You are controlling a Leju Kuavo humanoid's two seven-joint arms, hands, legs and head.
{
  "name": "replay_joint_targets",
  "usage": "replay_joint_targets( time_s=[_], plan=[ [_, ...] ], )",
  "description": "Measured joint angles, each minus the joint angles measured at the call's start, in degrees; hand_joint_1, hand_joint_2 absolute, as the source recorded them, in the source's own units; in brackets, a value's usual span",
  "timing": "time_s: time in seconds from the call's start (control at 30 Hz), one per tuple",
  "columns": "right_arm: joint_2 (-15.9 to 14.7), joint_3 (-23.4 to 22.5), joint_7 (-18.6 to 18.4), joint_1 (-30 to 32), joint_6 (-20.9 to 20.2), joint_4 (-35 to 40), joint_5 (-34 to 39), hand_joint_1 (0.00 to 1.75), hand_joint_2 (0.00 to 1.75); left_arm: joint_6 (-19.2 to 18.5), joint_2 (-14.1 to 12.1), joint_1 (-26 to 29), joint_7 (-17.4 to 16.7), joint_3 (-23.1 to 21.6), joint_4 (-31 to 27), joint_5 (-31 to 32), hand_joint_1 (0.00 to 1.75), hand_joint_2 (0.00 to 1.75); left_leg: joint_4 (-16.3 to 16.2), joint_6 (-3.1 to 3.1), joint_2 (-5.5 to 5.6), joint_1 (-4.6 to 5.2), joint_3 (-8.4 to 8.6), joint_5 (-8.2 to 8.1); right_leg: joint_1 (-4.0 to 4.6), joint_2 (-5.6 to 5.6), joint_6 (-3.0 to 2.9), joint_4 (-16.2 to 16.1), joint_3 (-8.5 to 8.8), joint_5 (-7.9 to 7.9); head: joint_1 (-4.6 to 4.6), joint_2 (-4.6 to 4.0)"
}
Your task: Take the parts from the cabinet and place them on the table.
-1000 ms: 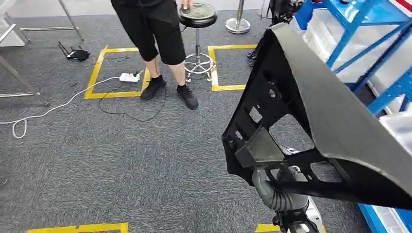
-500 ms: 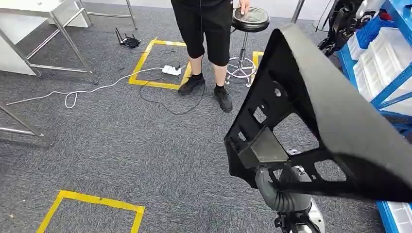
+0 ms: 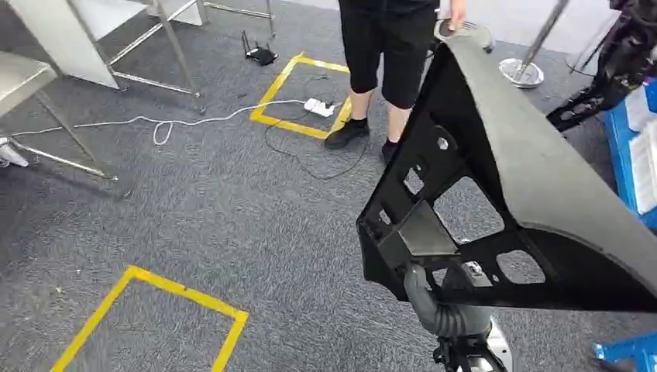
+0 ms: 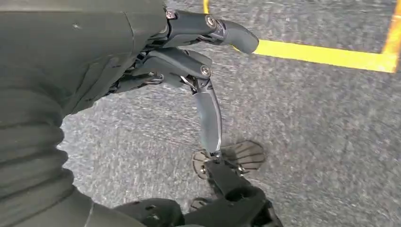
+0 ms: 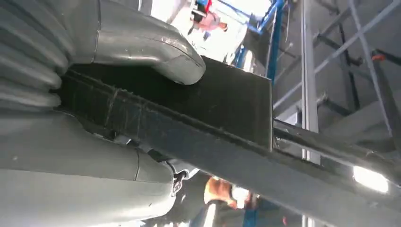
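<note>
1. Far left in the head view: a metal-legged table [image 3: 31,74], its frame standing on grey carpet [image 3: 194,225].
2. Lower left of centre: a yellow tape square [image 3: 159,310] on the carpet; farther off, a second yellow square [image 3: 298,97] with a white power strip [image 3: 319,107] on its edge and a white cable [image 3: 155,128] trailing towards the table.
3. Centre, at the far side: a person in black shorts [image 3: 387,46] standing beside that square, one hand on a round stool seat.
4. Right of centre: large black part [image 3: 496,178], a ribbed, cut-out plastic panel, held up in the air well above the carpet, tilted and rising towards the far side.
5. Under the panel's lower edge: right hand [image 3: 434,298], seen there as a grey ribbed wrist and thumb.
6. Closer in the right wrist view: right hand [image 5: 118,94] clamped on the part [image 5: 222,123], thumb pressed on one face and palm under the other.
7. In the left wrist view: left hand [image 4: 189,61] holding nothing, fingers [image 4: 208,113] apart over the carpet and a yellow line.
8. Far right: blue shelving [image 3: 635,155].
</note>
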State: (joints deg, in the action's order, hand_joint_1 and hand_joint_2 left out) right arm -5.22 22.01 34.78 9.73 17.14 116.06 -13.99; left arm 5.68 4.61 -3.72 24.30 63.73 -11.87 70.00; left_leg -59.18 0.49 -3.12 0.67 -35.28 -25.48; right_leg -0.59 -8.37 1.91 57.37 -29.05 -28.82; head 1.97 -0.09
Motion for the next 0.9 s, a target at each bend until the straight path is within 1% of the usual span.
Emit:
replay_joint_targets(
  time_s=[0.03,0.07,0.1,0.13,0.17,0.2,0.23,0.27,0.3,0.33,0.37,0.4,0.43,0.47,0.5,0.53,0.57,0.6,0.63,0.67,0.7,0.73,0.77,0.8,0.83,0.87,0.9],
  plan=[
    [0.0,0.0,0.0,0.0,0.0,0.0,0.0,1.75,1.75,0.1,0.0,0.1,0.2,-0.2,0.0,0.2,0.00,1.75,0.4,0.43,0.87,-0.12,0.13,0.25,0.21,-0.77,0.34,-0.1,0.30,-0.17,0.05,0.00],
    [0.0,0.0,0.0,0.0,0.0,0.0,0.0,1.75,1.75,0.1,0.2,0.2,0.3,-0.3,0.0,0.2,0.00,1.75,0.9,0.86,1.51,-0.93,0.60,0.65,-0.10,0.57,0.65,0.5,-0.15,-0.68,0.00,0.00],
    [0.0,0.0,0.0,0.1,0.0,0.0,0.0,1.75,1.75,0.2,0.3,0.2,0.5,-0.4,0.0,0.3,0.00,1.75,0.9,1.19,2.35,-1.09,0.49,0.75,-0.12,4.69,0.45,2.8,-1.06,-2.06,-0.28,0.00],
    [0.0,-0.1,0.0,0.2,0.0,0.0,0.0,1.75,1.75,0.4,0.3,0.1,0.5,-0.4,0.0,0.3,0.00,1.75,0.9,1.46,3.00,-1.11,0.35,0.94,-0.16,6.45,0.07,6.6,-2.92,-3.82,-0.50,0.00],
    [0.0,-0.1,0.0,0.2,0.0,0.0,0.0,1.75,1.75,0.4,0.3,-0.1,0.5,-0.4,0.0,0.3,0.00,1.75,0.9,1.60,3.94,-1.14,0.18,1.04,-0.23,7.43,-0.15,11.0,-5.19,-5.47,-0.66,0.00],
    [0.0,-0.1,0.1,0.4,0.0,-0.1,0.0,1.75,1.75,0.5,0.3,-0.2,0.5,-0.4,0.0,0.4,0.00,1.75,0.9,1.65,4.96,-1.14,-0.03,1.09,-0.29,7.83,-0.17,15.1,-7.51,-6.62,-0.68,0.00],
    [0.0,-0.1,0.0,0.5,0.0,-0.2,0.0,1.75,1.75,0.5,0.3,-0.1,0.5,-0.4,0.0,0.5,0.00,1.75,0.9,1.64,6.03,-1.14,-0.05,1.13,-0.34,7.96,0.18,17.2,-8.92,-6.67,-0.68,0.00],
    [0.0,-0.1,0.0,0.5,0.0,-0.2,0.0,1.75,1.75,0.5,0.3,-0.1,0.4,-0.4,0.0,0.5,0.00,1.75,0.9,1.62,6.88,-1.17,-0.04,1.15,-0.43,8.02,0.69,16.4,-8.85,-5.80,-0.65,0.00],
    [0.0,-0.1,0.0,0.5,0.0,-0.2,0.0,1.75,1.75,0.5,0.3,0.0,0.2,-0.4,0.0,0.6,0.00,1.75,0.8,1.52,7.83,-1.23,0.01,1.21,-0.60,8.15,1.35,13.4,-7.76,-4.06,-0.70,0.00],
    [0.0,-0.1,0.1,0.5,0.0,-0.2,0.0,1.75,1.75,0.5,0.4,0.0,-0.1,-0.4,0.0,0.7,0.00,1.75,0.8,1.33,8.74,-1.33,0.06,1.29,-0.79,8.58,2.09,8.6,-5.71,-1.76,-0.65,0.00],
    [0.0,-0.1,0.1,0.5,0.0,-0.2,0.0,1.75,1.75,0.5,0.4,0.0,-0.4,-0.4,0.0,0.8,0.00,1.75,0.8,1.09,9.59,-1.40,0.05,1.37,-1.11,9.85,2.65,3.8,-3.58,0.14,-0.72,0.00],
    [0.1,-0.1,0.2,0.4,-0.1,-0.2,0.0,1.75,1.75,0.5,0.4,0.0,-0.4,-0.4,0.0,0.9,0.00,1.75,0.7,0.57,10.32,-1.20,-0.21,1.46,-1.47,12.65,2.70,1.2,-2.61,0.62,-0.81,0.00],
    [0.2,-0.1,0.2,0.3,-0.2,-0.3,0.0,1.75,1.75,0.6,0.3,0.0,-0.3,-0.5,0.0,1.0,0.00,1.75,0.5,0.26,10.95,-0.93,-0.52,1.44,-1.25,11.83,1.68,0.9,-2.63,0.93,-0.90,0.00],
    [0.3,0.0,0.1,0.3,-0.5,-0.3,0.1,1.75,1.75,0.7,0.3,0.2,0.1,-0.7,0.0,1.3,0.00,1.75,0.7,-0.18,11.36,-0.93,-0.76,1.76,-1.08,11.34,1.22,1.1,-2.47,1.01,-0.70,0.00],
    [0.3,-0.1,0.1,0.2,-0.7,-0.4,0.2,1.75,1.75,0.9,0.3,0.4,0.3,-0.8,0.0,1.4,0.00,1.75,1.0,-0.59,11.66,-1.07,-0.82,2.03,-0.77,10.90,0.76,1.1,-2.46,1.12,-0.79,0.00],
    [0.3,-0.1,-0.1,0.0,-0.8,-0.5,0.2,1.75,1.75,1.0,0.1,0.6,0.4,-0.8,0.0,1.4,0.00,1.75,1.1,-0.97,12.24,-1.21,-1.04,2.26,-0.82,10.21,0.32,1.0,-2.43,1.37,-0.83,0.00],
    [0.5,-0.1,-0.1,-0.2,-0.8,-0.5,0.2,1.75,1.75,1.0,-0.1,0.7,0.3,-0.9,0.0,1.6,0.00,1.75,0.6,-1.01,10.99,-1.34,-1.12,1.96,-1.50,9.45,-0.14,0.8,-2.45,1.61,-0.75,0.00],
    [0.7,-0.1,-0.1,-0.3,-0.9,-0.5,0.2,1.75,1.75,0.9,0.0,0.6,-0.1,-1.0,0.0,1.7,0.00,1.75,-1.1,-1.25,7.23,-0.87,-1.73,0.65,-1.30,8.88,-0.29,0.8,-2.34,1.54,-0.57,0.00],
    [0.9,-0.1,-0.1,-0.3,-0.9,-0.5,0.2,1.75,1.75,0.9,0.0,0.5,-0.5,-1.2,0.0,1.9,0.00,1.75,-4.6,-1.43,5.07,-0.98,-3.34,-1.71,-1.12,8.13,-1.16,0.8,-2.24,1.46,0.02,0.00],
    [0.9,-0.1,-0.1,-0.3,-0.8,-0.5,0.3,1.75,1.75,0.9,0.1,0.5,-0.7,-1.4,0.0,2.1,0.00,1.75,-9.4,-1.55,4.03,-1.14,-5.48,-4.18,-0.94,7.29,-1.26,0.8,-2.23,1.39,-0.06,0.00],
    [0.9,-0.1,-0.2,-0.3,-0.8,-0.5,0.3,1.75,1.75,0.9,0.2,0.5,-0.8,-1.5,0.0,2.2,0.00,1.75,-13.9,-1.66,3.68,-1.25,-7.52,-6.12,-0.74,6.39,-1.32,0.8,-2.24,1.35,0.02,0.00],
    [0.9,-0.1,-0.3,-0.3,-0.8,-0.5,0.3,1.75,1.75,0.9,0.2,0.5,-0.8,-1.6,0.0,2.4,0.00,1.75,-16.7,-1.79,3.55,-1.33,-8.71,-6.84,-0.66,5.56,-1.37,0.8,-2.23,1.31,0.00,0.00],
    [0.9,-0.1,-0.5,-0.4,-0.9,-0.6,0.3,1.75,1.75,1.0,0.2,0.6,-0.8,-1.7,0.0,2.5,0.00,1.75,-16.7,-1.83,3.46,-1.38,-8.57,-6.30,-0.63,4.80,-1.38,0.8,-2.17,1.27,0.02,0.00],
    [0.9,-0.1,-0.6,-0.4,-0.9,-0.7,0.3,1.75,1.75,1.1,0.2,0.6,-0.8,-1.8,0.0,2.5,0.00,1.75,-14.3,-1.79,3.21,-1.39,-7.12,-4.76,-0.61,4.00,-1.40,0.8,-2.06,1.21,0.02,0.00],
    [0.9,-0.1,-0.7,-0.5,-0.9,-0.7,0.3,1.75,1.75,1.1,0.2,0.6,-0.7,-1.8,0.0,2.5,0.00,1.75,-9.8,-1.62,2.65,-1.38,-4.53,-2.63,-0.61,3.23,-1.47,0.8,-1.90,1.13,0.04,0.00],
    [0.9,-0.1,-0.7,-0.5,-0.9,-0.7,0.3,1.75,1.75,1.1,0.2,0.5,-0.7,-1.8,0.0,2.5,0.00,1.75,-4.5,-1.37,1.20,-1.33,-1.38,-0.59,-0.61,2.54,-1.27,0.8,-1.67,0.97,0.04,0.00],
    [1.0,-0.1,-0.7,-0.5,-0.9,-0.7,0.3,1.75,1.75,1.1,0.2,0.5,-0.7,-1.8,0.0,2.5,0.00,1.75,-0.8,-1.06,-2.09,-1.09,0.87,-0.14,-0.35,2.01,-1.00,0.8,-1.36,0.79,0.04,0.00]
  ],
)
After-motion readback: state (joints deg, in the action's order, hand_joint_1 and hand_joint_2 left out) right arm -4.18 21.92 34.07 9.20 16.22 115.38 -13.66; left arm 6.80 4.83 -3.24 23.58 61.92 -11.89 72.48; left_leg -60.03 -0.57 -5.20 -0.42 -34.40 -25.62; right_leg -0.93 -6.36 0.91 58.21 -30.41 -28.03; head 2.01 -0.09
